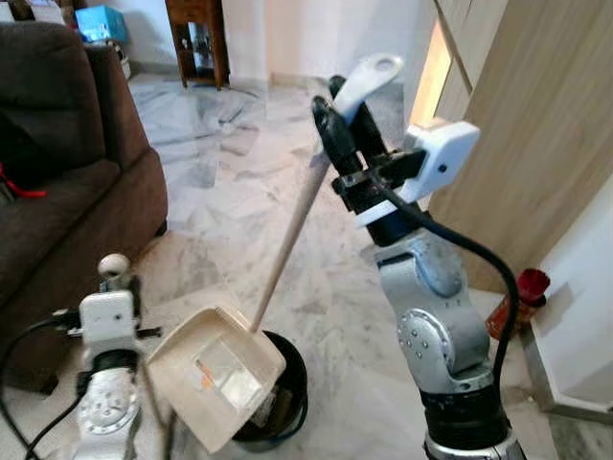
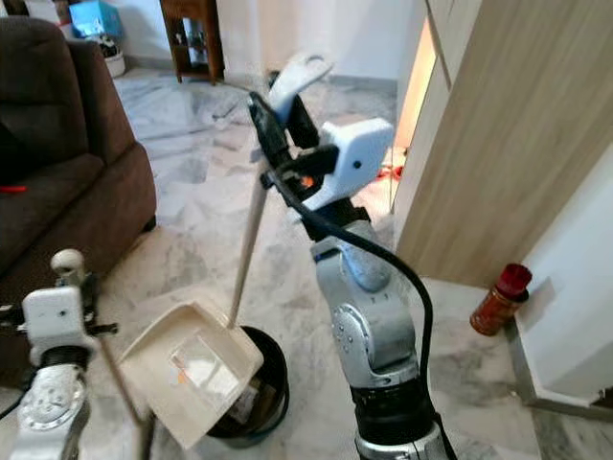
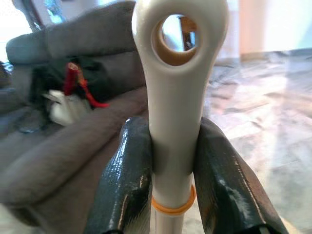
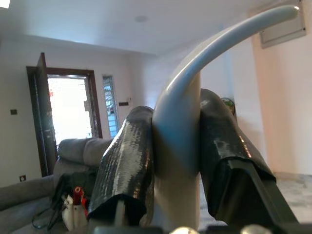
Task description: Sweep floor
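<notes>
The right tool (image 1: 347, 107) is raised high, its two black fingers clamped on the white top of the dustpan handle (image 1: 287, 235), just below the looped end. The cream dustpan (image 1: 215, 374) hangs tilted at the bottom of that long handle, its mouth pointing away from a black bin (image 1: 283, 393) on the marble floor (image 1: 239, 192); a scrap of clear wrapping lies in the pan.

The left tool (image 3: 173, 187) is low at the robot's left, squeezing the white broom handle (image 3: 178, 73) just under its hanging hole, with an orange ring around the shaft between the fingers. From the head camera only the round top of that handle pokes above the left wrist.

The right wrist camera takes in the room's far side: a lit doorway (image 4: 68, 117) with a dark frame and the grey-looking sofa below it. The left wrist camera shows clothes and a red strap heaped on the sofa seat.

A brown sofa (image 1: 67, 182) stands to the robot's left. On its right is a wood-panelled cabinet (image 2: 517, 144), with a red-capped bottle (image 2: 498, 299) on the floor beside it. A dark wooden stand (image 1: 196, 43) is against the far wall.
</notes>
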